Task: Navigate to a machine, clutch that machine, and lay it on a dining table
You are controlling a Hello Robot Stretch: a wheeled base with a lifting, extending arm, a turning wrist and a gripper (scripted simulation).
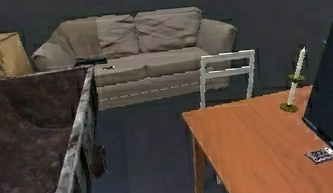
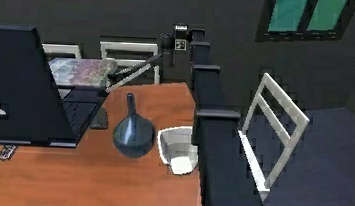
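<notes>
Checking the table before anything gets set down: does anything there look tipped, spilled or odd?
Nothing stands out. The candle and dark vase stand upright on the wooden table, the laptop sits open, and nothing looks spilled.

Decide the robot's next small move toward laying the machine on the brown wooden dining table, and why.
Probably draw the dark square arm back slightly. The gripper appears at the open laptop's edge, over the brown wooden dining table, near a white-framed chair; bare wood lies nearer, past the dark blue round vase. Whether it holds anything is unclear.

Smooth wooden table [image 1: 248,137], matt cloth sofa [image 1: 141,52], glossy vase [image 2: 132,137]
</notes>
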